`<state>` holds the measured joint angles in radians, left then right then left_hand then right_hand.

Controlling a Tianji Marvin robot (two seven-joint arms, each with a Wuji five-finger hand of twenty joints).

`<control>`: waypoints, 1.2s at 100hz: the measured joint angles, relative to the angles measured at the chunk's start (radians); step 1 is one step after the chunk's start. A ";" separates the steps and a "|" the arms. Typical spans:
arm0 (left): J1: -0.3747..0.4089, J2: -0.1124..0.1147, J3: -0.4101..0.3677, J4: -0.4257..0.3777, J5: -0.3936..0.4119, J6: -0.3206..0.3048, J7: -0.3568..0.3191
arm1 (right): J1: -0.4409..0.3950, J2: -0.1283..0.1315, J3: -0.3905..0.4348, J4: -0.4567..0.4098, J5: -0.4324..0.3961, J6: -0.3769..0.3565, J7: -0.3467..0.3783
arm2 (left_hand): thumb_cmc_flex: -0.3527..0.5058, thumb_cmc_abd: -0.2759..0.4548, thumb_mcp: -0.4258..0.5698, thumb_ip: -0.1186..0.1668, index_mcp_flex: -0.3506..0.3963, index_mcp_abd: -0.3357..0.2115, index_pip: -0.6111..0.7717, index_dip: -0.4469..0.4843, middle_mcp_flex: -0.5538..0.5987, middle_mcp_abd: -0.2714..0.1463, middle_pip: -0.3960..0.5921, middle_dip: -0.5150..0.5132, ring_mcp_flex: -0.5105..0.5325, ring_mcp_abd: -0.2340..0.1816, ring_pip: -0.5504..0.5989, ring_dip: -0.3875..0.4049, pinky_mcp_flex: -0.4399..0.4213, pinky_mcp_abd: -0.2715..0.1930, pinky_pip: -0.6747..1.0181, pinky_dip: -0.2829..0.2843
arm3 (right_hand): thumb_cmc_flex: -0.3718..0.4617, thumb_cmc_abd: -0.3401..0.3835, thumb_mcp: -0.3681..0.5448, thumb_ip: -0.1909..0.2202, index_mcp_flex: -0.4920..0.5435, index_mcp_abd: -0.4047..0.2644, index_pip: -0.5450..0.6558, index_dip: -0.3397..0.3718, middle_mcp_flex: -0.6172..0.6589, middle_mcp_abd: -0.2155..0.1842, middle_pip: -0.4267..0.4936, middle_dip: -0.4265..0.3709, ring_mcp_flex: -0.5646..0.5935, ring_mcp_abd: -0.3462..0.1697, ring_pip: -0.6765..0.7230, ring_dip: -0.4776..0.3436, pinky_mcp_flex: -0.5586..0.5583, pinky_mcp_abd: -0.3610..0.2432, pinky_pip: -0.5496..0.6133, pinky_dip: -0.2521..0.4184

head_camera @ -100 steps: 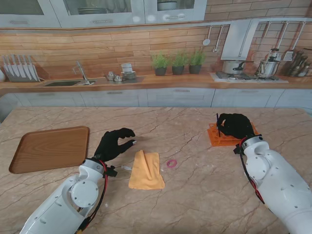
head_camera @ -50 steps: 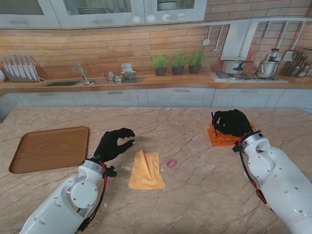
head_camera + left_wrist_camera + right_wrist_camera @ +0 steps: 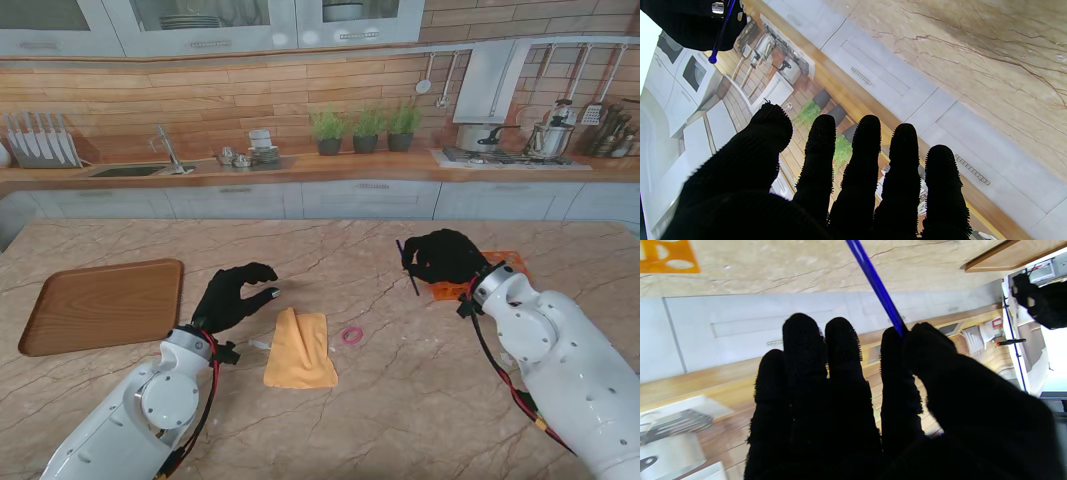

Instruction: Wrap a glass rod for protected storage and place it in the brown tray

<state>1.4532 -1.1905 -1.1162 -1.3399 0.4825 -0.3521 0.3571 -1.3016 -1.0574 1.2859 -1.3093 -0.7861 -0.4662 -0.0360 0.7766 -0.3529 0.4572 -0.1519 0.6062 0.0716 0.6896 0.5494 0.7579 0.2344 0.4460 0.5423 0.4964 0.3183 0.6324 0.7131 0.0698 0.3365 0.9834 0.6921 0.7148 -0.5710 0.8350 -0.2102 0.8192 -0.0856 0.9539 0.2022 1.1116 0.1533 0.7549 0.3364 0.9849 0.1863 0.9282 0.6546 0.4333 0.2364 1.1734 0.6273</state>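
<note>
Stand view: the right hand [image 3: 440,257] has swung left off the orange perforated rack [image 3: 500,268], its thumb and forefinger pinched on the thin blue glass rod [image 3: 408,266], now carried over the marble counter [image 3: 400,400] toward the folded yellow cloth [image 3: 298,346]. The left hand [image 3: 232,295] waits spread and empty beside it; the brown wooden tray [image 3: 100,303] sits bare. Wrapping looks next.

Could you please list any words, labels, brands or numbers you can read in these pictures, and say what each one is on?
There is no text I can read in any view.
Orange rack: plain, with only cut-out holes.
Brown tray, yellow cloth, blue glass rod: no markings.
Right hand and left hand: black gloves, no logo visible.
Small panel at the edge of the right wrist view: too blurred to read.
</note>
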 measured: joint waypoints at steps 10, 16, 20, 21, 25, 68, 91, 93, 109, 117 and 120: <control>0.002 0.000 -0.003 -0.001 0.006 -0.004 0.004 | 0.004 0.002 -0.044 -0.019 0.033 0.043 0.027 | 0.000 0.000 0.000 0.000 0.000 0.000 0.000 0.000 0.000 0.000 0.000 0.000 0.000 0.000 0.000 0.000 0.000 0.000 0.000 0.000 | 0.000 0.000 0.000 0.000 0.000 0.007 0.000 0.000 0.000 0.008 0.000 0.001 0.000 0.008 0.000 0.000 0.001 0.000 0.000 0.000; 0.004 0.000 -0.005 -0.001 0.010 -0.005 0.009 | 0.012 0.002 -0.074 -0.024 0.062 0.068 0.054 | 0.000 0.000 0.000 0.000 0.000 0.000 0.000 0.000 0.000 0.000 0.000 0.000 0.000 0.000 0.000 0.000 0.000 0.000 0.000 0.000 | 0.005 0.000 0.000 0.000 0.000 0.014 0.000 0.001 0.000 0.010 0.002 0.001 0.000 0.012 0.000 0.000 0.002 0.000 0.000 0.000; 0.004 0.000 -0.006 -0.001 0.011 -0.005 0.012 | 0.019 0.002 -0.094 -0.024 0.078 0.080 0.067 | 0.000 0.000 0.000 0.000 0.000 0.000 0.000 0.000 0.000 0.000 0.000 0.000 0.000 0.000 0.000 0.000 0.000 0.000 0.000 0.000 | 0.008 0.000 0.000 0.000 0.000 0.021 0.000 0.001 0.000 0.012 0.008 0.001 0.000 0.013 0.000 0.000 0.002 0.001 0.000 0.000; 0.004 0.000 -0.007 -0.001 0.011 -0.005 0.012 | 0.021 0.002 -0.099 -0.024 0.081 0.082 0.069 | 0.000 0.000 0.000 0.000 0.000 0.000 0.000 0.000 0.000 0.000 0.000 0.000 0.000 0.000 0.000 0.000 0.000 0.000 0.000 0.000 | 0.008 0.000 0.000 0.000 0.000 0.022 0.000 0.001 0.000 0.013 0.008 0.002 0.000 0.014 0.000 0.000 0.002 0.001 0.001 0.000; 0.005 0.000 -0.008 -0.001 0.011 -0.005 0.014 | 0.030 0.001 -0.120 -0.024 0.092 0.090 0.074 | 0.000 0.000 0.000 0.000 0.000 0.000 0.000 0.000 0.000 0.000 0.000 0.000 0.000 0.000 0.000 0.000 0.000 0.000 0.000 0.000 | 0.008 0.000 0.000 0.000 0.003 0.024 0.000 0.002 0.000 0.018 0.008 0.004 0.000 0.018 0.000 0.000 0.002 0.004 0.002 0.000; 0.009 -0.007 -0.048 0.013 0.048 -0.037 0.090 | 0.138 -0.010 -0.321 -0.013 0.189 0.165 0.167 | 0.000 0.012 -0.002 0.014 0.001 0.005 -0.002 -0.009 0.000 0.008 0.000 0.000 0.000 0.000 0.000 0.000 -0.005 0.000 0.000 0.000 | 0.010 0.000 0.022 0.000 0.042 0.094 0.000 0.001 0.013 0.051 0.036 0.024 0.012 0.046 0.060 0.000 0.028 0.028 0.044 -0.002; 0.012 -0.010 -0.065 0.019 0.061 -0.046 0.124 | 0.222 -0.028 -0.450 0.056 0.248 0.169 0.165 | -0.001 0.012 -0.012 0.014 0.014 0.013 -0.012 -0.009 -0.036 0.021 -0.012 -0.002 -0.005 0.000 0.000 0.000 -0.012 0.000 0.000 -0.001 | 0.010 0.000 0.023 0.000 0.050 0.097 0.000 0.001 0.013 0.056 0.037 0.025 0.012 0.046 0.070 0.000 0.029 0.028 0.048 -0.002; 0.012 -0.011 -0.067 0.019 0.062 -0.046 0.126 | 0.227 -0.030 -0.458 0.060 0.250 0.170 0.165 | -0.001 0.012 -0.012 0.014 0.014 0.013 -0.013 -0.009 -0.041 0.021 -0.012 -0.003 -0.013 0.000 0.001 0.000 -0.012 0.000 0.000 -0.001 | 0.010 0.000 0.023 0.000 0.050 0.098 0.000 0.001 0.013 0.056 0.039 0.025 0.012 0.046 0.071 0.000 0.029 0.028 0.049 -0.002; 0.025 -0.012 -0.082 0.007 0.039 -0.042 0.120 | 0.264 -0.043 -0.528 0.082 0.256 0.181 0.158 | -0.002 0.012 -0.013 0.014 0.014 0.013 -0.013 -0.009 -0.041 0.021 -0.012 -0.003 -0.013 0.000 0.001 0.000 -0.012 0.000 0.000 -0.001 | 0.010 0.000 0.024 0.000 0.050 0.100 0.000 0.001 0.013 0.059 0.059 0.037 0.012 0.048 0.097 0.012 0.029 0.028 0.062 -0.002; 0.035 -0.012 -0.086 -0.009 0.009 -0.041 0.104 | 0.279 -0.049 -0.558 0.091 0.256 0.182 0.153 | -0.002 0.012 -0.014 0.014 0.014 0.014 -0.013 -0.009 -0.041 0.021 -0.012 -0.003 -0.013 0.001 0.001 0.000 -0.012 0.000 0.000 -0.001 | 0.010 0.000 0.024 0.000 0.050 0.101 0.000 0.001 0.013 0.059 0.074 0.039 0.012 0.048 0.112 0.022 0.029 0.028 0.070 -0.002; 0.037 -0.012 -0.086 -0.011 0.008 -0.041 0.103 | 0.283 -0.052 -0.567 0.094 0.255 0.182 0.150 | -0.002 0.012 -0.014 0.014 0.014 0.014 -0.013 -0.009 -0.041 0.021 -0.012 -0.003 -0.013 0.001 0.001 0.000 -0.012 0.000 0.000 -0.001 | 0.010 0.000 0.024 0.000 0.050 0.101 0.000 0.002 0.013 0.059 0.075 0.048 0.012 0.048 0.119 0.023 0.029 0.028 0.075 -0.002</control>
<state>1.4901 -1.2029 -1.2025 -1.3511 0.4902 -0.3927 0.4597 -1.0182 -1.1094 0.7193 -1.2149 -0.5312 -0.2842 0.1143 0.7751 -0.3411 0.4427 -0.1381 0.6204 0.0855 0.6770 0.5400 0.7171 0.2557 0.4341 0.5393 0.4832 0.3197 0.6332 0.7131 0.0576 0.3369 0.9835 0.6911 0.7247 -0.5705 0.8591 -0.2102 0.8697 0.0151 0.9539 0.2042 1.1242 0.2127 0.8298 0.3848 0.9969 0.2342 1.0476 0.6774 0.4625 0.2648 1.2481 0.6254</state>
